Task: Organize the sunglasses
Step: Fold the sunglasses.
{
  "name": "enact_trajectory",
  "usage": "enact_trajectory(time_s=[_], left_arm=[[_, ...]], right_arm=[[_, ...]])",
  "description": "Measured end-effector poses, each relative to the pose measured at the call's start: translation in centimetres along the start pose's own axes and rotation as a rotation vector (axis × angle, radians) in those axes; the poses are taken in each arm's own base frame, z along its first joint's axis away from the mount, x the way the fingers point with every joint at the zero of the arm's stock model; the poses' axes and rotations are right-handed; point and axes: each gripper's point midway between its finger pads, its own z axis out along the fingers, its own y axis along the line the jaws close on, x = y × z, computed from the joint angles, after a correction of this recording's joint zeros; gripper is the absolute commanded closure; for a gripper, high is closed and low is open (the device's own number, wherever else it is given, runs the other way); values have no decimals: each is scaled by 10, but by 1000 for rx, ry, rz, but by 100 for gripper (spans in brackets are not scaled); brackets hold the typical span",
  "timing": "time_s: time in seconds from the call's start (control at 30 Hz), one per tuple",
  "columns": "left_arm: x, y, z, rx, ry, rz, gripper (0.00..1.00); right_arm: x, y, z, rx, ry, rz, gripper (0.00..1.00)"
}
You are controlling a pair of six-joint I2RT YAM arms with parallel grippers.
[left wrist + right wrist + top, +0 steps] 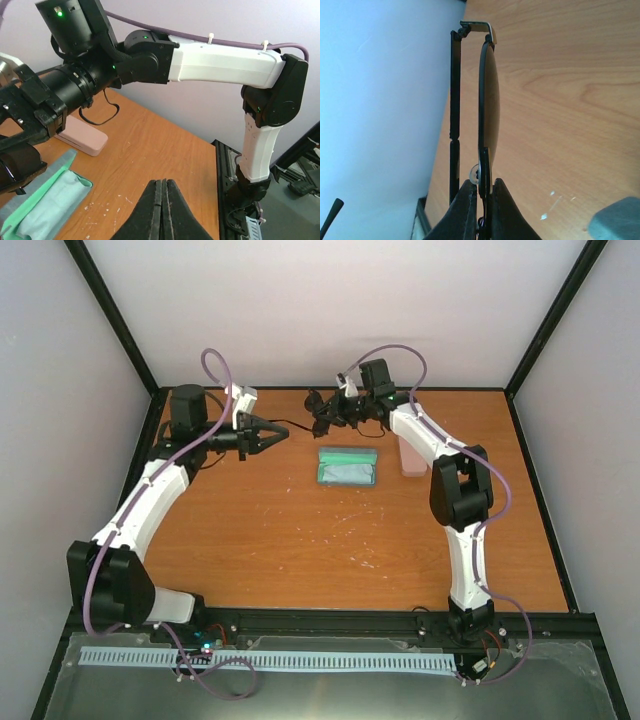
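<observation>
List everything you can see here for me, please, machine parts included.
black sunglasses: one pair, black with dark lenses, held off the table at the far side
open case: one, blue-grey outside and mint green inside, middle of the table
cloth: one, light blue, lying inside the open case
pink case: one, pink, oblong, on the table to the right of the open case
table: one, orange-brown wood, under everything
left arm: one, white and black, on the left of the table
right arm: one, white and black, on the right of the table
left claw: one, black, shut, nothing seen in it
right claw: one, black, shut on the black sunglasses
</observation>
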Motion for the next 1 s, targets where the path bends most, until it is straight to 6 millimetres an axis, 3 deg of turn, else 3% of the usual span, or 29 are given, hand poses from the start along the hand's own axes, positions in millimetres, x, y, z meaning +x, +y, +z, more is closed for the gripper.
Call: enact_trajectory(time_s=[0.23, 0.4, 0.6, 0.7, 0.77, 0.8, 0.83, 0.9, 0.93, 1.0], left_arm=[[6, 11, 6, 3, 4, 6, 97], [14, 46, 18, -17, 16, -23, 97], [19, 89, 32, -52, 27, -42, 97], [1, 100, 33, -88, 12, 23, 86], [-10, 107, 33, -126, 2, 70, 66], [-14, 111, 32, -148, -2, 90, 49], [-18, 114, 30, -166, -5, 105, 44], [-26, 120, 25, -201, -14, 117, 42], [-30, 122, 22, -215, -18, 128, 47], [-38, 127, 16, -247, -28, 146, 67]], right_arm=[[27, 26, 2, -119, 114, -23, 97], [58, 57, -6, -191, 193, -75, 97], [76, 99, -25, -273, 224, -145, 96], [75, 97, -32, -272, 226, -142, 97], [76, 93, -35, -268, 235, -136, 97], [77, 90, -35, -261, 238, -132, 97], [76, 86, -36, -246, 239, -124, 97], [78, 72, -36, -200, 237, -95, 97], [78, 61, -36, -173, 230, -77, 97], [79, 35, -40, -109, 211, -22, 97]])
